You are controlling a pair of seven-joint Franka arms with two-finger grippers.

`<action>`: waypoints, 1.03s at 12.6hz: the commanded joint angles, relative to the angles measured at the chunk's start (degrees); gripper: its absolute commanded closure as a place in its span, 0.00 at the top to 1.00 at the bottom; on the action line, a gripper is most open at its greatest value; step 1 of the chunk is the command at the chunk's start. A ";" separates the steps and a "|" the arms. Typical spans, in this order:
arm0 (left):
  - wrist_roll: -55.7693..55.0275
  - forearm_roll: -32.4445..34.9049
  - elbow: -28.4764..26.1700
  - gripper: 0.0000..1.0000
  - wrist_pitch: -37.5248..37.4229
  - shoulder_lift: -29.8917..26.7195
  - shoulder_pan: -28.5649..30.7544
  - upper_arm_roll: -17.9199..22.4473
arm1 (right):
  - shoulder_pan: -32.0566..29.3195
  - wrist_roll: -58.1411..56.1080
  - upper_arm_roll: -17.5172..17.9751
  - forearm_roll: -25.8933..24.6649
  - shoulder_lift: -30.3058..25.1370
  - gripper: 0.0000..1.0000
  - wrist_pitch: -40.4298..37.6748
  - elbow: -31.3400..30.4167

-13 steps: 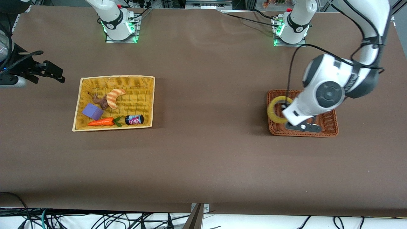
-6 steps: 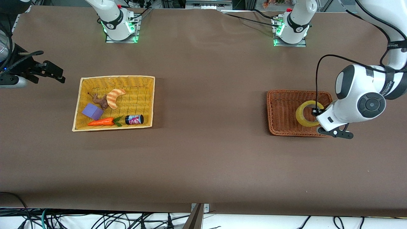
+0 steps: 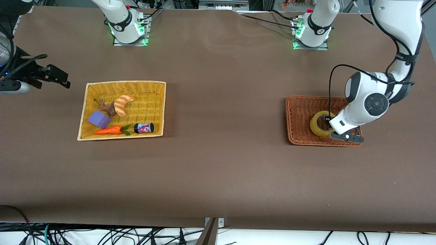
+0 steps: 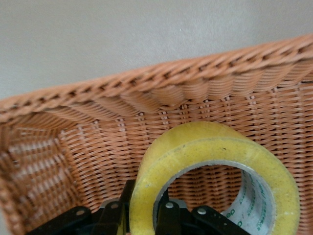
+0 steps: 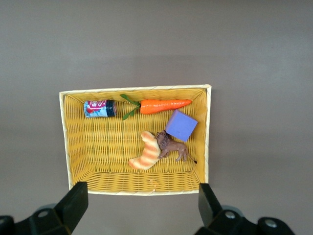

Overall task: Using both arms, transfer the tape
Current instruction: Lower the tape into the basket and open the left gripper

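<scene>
Left gripper [image 4: 146, 215] clamped, arm bent low; right gripper [image 5: 142, 208] wide, waiting.

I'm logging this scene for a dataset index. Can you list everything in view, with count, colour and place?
Table: one, brown.
Yellow basket: one, toward the right arm's end.
Croissant: one, tan striped, in yellow basket.
Animal figure: one, brown, beside croissant.
Cube: one, purple, in yellow basket.
Carrot: one, orange, in yellow basket.
Can: one, dark with pink label, beside carrot.
Brown basket: one, toward the left arm's end.
Tape: one, yellowish, in brown basket.
Left tool: black, shut on tape.
Right tool: black, open, beside yellow basket.
</scene>
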 commanded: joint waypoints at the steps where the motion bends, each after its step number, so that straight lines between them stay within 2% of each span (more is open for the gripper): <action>1: 1.39 -0.73 -6.52 0.00 8.45 -1.62 0.03 0.62 | 0.54 -0.73 -0.54 -0.11 0.38 1.00 -1.21 1.32; 5: 1.30 -0.73 -6.90 0.02 10.94 -0.21 0.29 0.53 | 0.54 -0.64 -0.54 -0.03 0.47 1.00 -1.12 1.32; 6: 1.13 -0.73 -6.28 0.49 10.50 -0.21 0.29 0.53 | 0.54 -0.55 -0.54 0.06 0.47 1.00 -0.78 1.41; 7: 0.78 -0.82 -5.49 0.99 9.63 -0.82 0.29 0.45 | 0.54 -0.38 -0.54 0.06 0.47 1.00 -0.68 1.41; 9: 0.69 -1.52 -2.52 1.00 0.97 -4.15 -0.32 -0.08 | 0.45 0.06 -0.63 -0.03 0.47 1.00 -0.60 1.41; 10: 0.69 -1.61 1.16 1.00 -6.04 -5.82 -0.59 -0.34 | 0.54 0.15 -0.72 0.06 0.38 1.00 -0.68 1.41; 13: 0.42 -5.46 18.71 1.00 -30.47 -6.19 -0.94 -1.14 | 0.45 -0.02 -0.72 -0.20 0.47 1.00 -0.68 1.41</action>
